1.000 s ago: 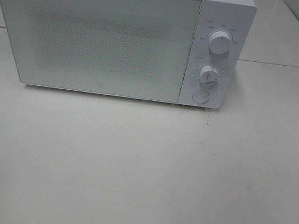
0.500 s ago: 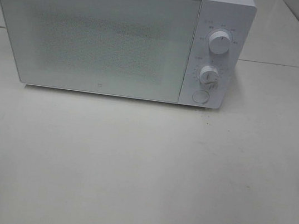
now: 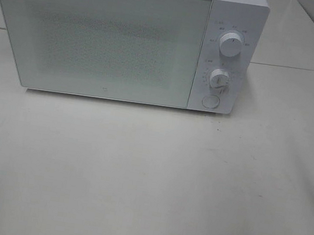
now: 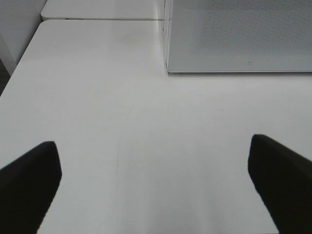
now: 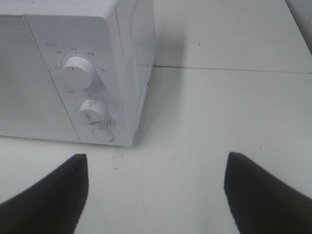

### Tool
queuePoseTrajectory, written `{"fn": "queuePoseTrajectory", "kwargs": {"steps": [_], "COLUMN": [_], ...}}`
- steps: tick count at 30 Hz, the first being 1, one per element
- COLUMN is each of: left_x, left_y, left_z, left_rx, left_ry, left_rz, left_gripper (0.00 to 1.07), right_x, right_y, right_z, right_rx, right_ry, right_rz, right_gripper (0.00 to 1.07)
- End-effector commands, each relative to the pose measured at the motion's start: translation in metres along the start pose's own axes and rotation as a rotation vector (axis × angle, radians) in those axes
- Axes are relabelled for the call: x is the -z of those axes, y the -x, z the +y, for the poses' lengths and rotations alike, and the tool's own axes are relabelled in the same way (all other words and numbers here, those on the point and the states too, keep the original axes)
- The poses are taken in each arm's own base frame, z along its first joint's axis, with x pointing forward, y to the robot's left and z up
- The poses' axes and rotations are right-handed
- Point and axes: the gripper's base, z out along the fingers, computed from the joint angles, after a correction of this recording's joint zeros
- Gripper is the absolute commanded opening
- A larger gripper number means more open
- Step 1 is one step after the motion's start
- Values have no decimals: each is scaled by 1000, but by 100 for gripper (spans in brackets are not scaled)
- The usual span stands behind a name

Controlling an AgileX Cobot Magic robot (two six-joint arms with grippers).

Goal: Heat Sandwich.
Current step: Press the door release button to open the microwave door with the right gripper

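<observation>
Exterior high: we see a white boxy microwave (image 3: 238,17), its door (image 3: 98,38) shut, on the white table (image 3: 147,181); in the wrist views, the left end effector (image 4: 152,143) and right end effector (image 5: 157,157) are spread wide, holding nothing.

sandwich not in view, white microwave (image 3: 124,39) shut, standing upright

light: bright, even, diffuse | shadow: soft, beside microwave (image 5: 122,58) ahead of right gripper (image 5: 156,161) | focus: slightly soft, grainy

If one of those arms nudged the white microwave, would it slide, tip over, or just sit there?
Probably it just sits: the microwave is a wide, low box, flat on the table, so tipping looks unlikely. A hard shove might slide it, since the table looks smooth. Its smooth faces likely offer little grip.
</observation>
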Motion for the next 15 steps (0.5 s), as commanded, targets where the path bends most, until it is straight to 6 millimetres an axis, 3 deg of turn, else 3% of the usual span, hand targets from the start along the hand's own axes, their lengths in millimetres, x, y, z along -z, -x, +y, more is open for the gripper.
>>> {"fn": "queuePoseTrajectory", "kwargs": {"steps": [1, 15], "left_x": [3, 3], "left_y": [-3, -3], "left_z": [0, 0], "left_rx": [-2, -2], "left_ry": [-1, -1], "left_rz": [-23, -23], "left_gripper": [101, 101], "right_x": [-10, -57], "right_y": [8, 10], "right_z": [-1, 0], "right_rx": [0, 28], "right_ry": [-3, 11], "right_rz": [-64, -209], "right_gripper": [75, 75]}}
